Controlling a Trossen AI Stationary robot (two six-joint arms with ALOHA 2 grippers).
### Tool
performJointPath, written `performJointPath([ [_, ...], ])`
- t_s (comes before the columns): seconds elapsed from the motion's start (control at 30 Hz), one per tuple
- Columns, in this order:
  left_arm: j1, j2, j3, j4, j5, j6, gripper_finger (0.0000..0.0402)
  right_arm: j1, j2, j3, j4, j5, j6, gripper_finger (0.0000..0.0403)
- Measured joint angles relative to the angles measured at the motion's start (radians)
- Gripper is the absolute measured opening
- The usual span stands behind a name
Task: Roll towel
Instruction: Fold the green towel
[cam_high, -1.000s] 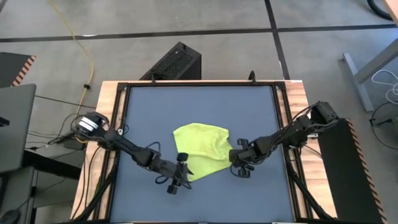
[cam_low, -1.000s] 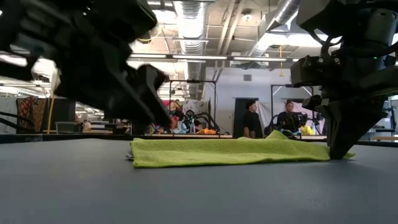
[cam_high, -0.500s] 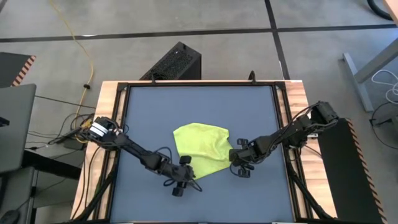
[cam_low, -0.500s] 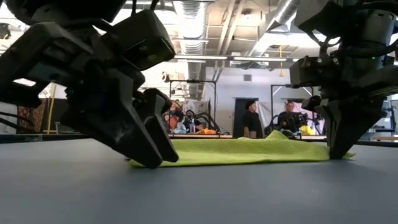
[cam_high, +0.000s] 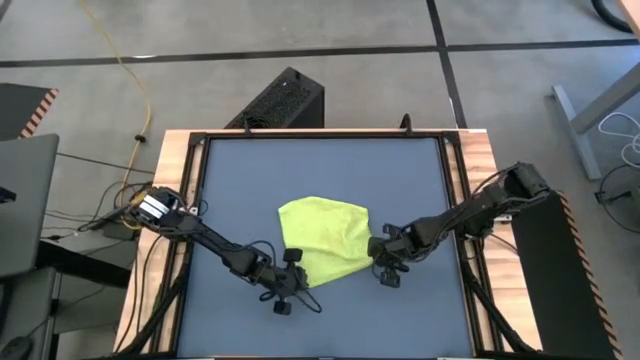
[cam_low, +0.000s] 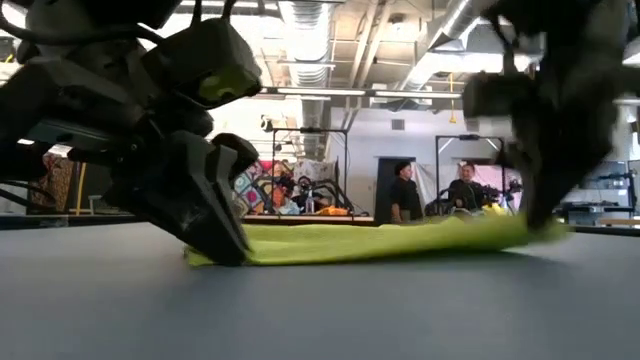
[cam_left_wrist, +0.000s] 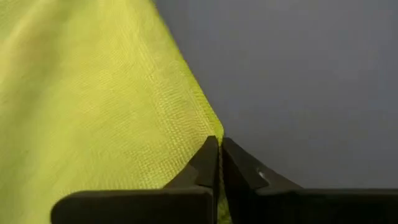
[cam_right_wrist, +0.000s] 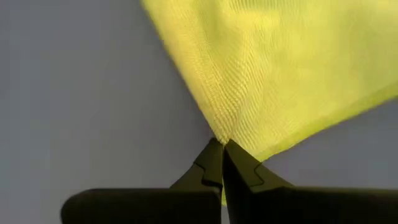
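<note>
Both hands are pinching the towel (cam_high: 322, 236) lying mid-tabletop (cam_high: 240, 180), the left hand (cam_high: 291, 283) clenching its near corner and the right hand (cam_high: 386, 258) gripping its right edge, apparently to control the cloth for rolling.

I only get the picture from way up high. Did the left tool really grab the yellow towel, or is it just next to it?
Observer: It grabbed it. The left wrist view shows the left tool shut on a corner of the towel.
Operator: And the other one?
Observer: The right tool is shut on the towel's edge as well.
Operator: Is the towel up in the air?
Observer: No. The low view shows it lying nearly flat on the table.
</note>
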Motion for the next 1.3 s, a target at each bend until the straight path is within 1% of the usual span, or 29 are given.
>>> performJointPath([
  [0.1,0.036,-0.088,-0.006,-0.076,-0.025,0.074,0.0,-0.041,-0.082,0.042,-0.012,-0.062,-0.018,0.0019],
  [0.17,0.071,-0.171,-0.006,-0.109,-0.029,0.118,0.0,-0.08,-0.135,0.069,-0.036,-0.092,-0.042,0.0019],
  [0.3,0.15,-0.374,-0.003,-0.132,-0.013,0.183,0.0,-0.185,-0.236,0.159,-0.059,-0.099,-0.104,0.0019],
  [0.43,0.255,-0.585,-0.002,-0.143,-0.027,0.226,0.0,-0.326,-0.282,0.268,-0.111,-0.099,-0.199,0.0019],
  [0.53,0.358,-0.718,0.0,-0.186,-0.051,0.266,0.0,-0.446,-0.279,0.37,-0.139,-0.097,-0.309,0.0019],
  [0.63,0.482,-0.811,0.0,-0.216,-0.048,0.3,0.0,-0.569,-0.239,0.466,-0.169,-0.09,-0.433,0.0019],
  [0.73,0.609,-0.869,0.003,-0.212,0.003,0.31,0.0,-0.673,-0.181,0.558,-0.183,-0.083,-0.521,0.0019],
  [0.83,0.695,-0.888,0.041,-0.255,0.085,0.311,0.0,-0.726,-0.135,0.637,-0.194,-0.1,-0.589,0.0019],
  [0.9,0.714,-0.888,0.081,-0.314,0.139,0.313,0.0,-0.727,-0.114,0.679,-0.237,-0.134,-0.606,0.0019],
  [0.97,0.711,-0.887,0.114,-0.374,0.203,0.314,0.0,-0.703,-0.096,0.703,-0.294,-0.186,-0.607,0.0019],
  [1.03,0.689,-0.883,0.133,-0.423,0.264,0.311,0.0,-0.664,-0.082,0.704,-0.381,-0.224,-0.595,0.0019],
  [1.1,0.648,-0.876,0.127,-0.466,0.298,0.287,0.0,-0.609,-0.062,0.699,-0.461,-0.235,-0.567,0.0019],
  [1.2,0.561,-0.851,0.083,-0.517,0.297,0.231,0.0,-0.5,-0.029,0.639,-0.501,-0.235,-0.508,0.0019],
  [1.3,0.458,-0.798,-0.009,-0.495,0.253,0.153,0.0,-0.384,0.028,0.541,-0.394,-0.238,-0.437,0.0019],
])
